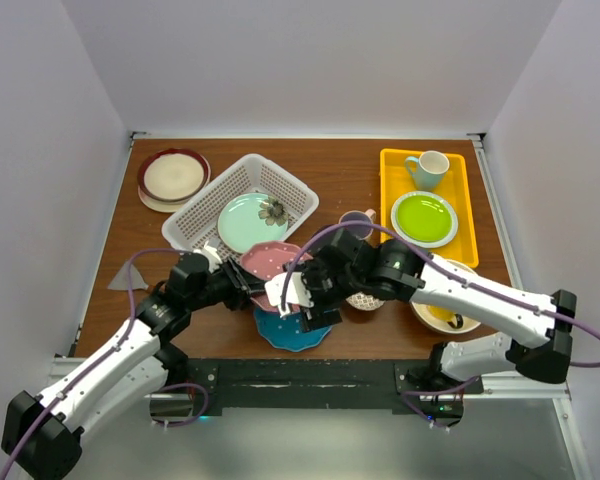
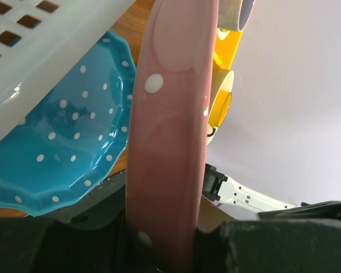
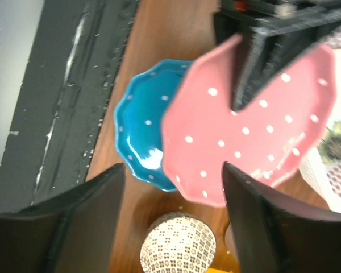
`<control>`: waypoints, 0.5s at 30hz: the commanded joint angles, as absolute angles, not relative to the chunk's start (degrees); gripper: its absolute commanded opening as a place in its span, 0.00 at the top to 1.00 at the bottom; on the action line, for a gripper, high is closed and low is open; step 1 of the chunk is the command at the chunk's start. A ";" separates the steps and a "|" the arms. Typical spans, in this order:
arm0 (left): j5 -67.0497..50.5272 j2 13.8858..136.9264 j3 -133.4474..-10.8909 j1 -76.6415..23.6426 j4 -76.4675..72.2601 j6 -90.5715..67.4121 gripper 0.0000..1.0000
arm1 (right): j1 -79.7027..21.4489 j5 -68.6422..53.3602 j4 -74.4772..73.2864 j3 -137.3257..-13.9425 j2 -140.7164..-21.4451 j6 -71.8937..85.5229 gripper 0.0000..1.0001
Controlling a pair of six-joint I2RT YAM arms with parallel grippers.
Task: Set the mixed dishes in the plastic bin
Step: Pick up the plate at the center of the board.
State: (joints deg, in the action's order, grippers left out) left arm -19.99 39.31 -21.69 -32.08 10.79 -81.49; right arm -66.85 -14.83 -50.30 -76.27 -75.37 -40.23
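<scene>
Nearest the arms, the blue dotted plate (image 3: pixel 139 128) lies flat on the wooden table (image 1: pixel 350 180), waiting its turn. Just above it, the right gripper (image 3: pixel 173 176) hangs with its fingers spread wide and nothing between them, so it has no share in the load. Over to the left gripper (image 1: pixel 230 275): it is pinched down on the rim of the pink dotted plate (image 3: pixel 256 136), which sits clear of the table, partly over the blue one and right at the near corner of the white plastic bin (image 1: pixel 205 205).

The job now looks like a carry up and over that flared rim. It is a rim pinch on glazed crockery, so go smooth, no jerks. Lift enough to clear the lattice wall before travelling. A mint plate (image 1: pixel 248 222) with a flower print is already in the bin, so level the pink one and lower it onto that. Don't drop it. The right arm would do well to back away, minding the small patterned bowl (image 3: pixel 179 244) beside it.
</scene>
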 commanded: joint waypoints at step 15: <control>-13.71 44.03 -38.05 -29.19 -1.93 -70.32 1.00 | -47.64 -19.95 -45.09 -72.96 -60.91 -33.40 0.07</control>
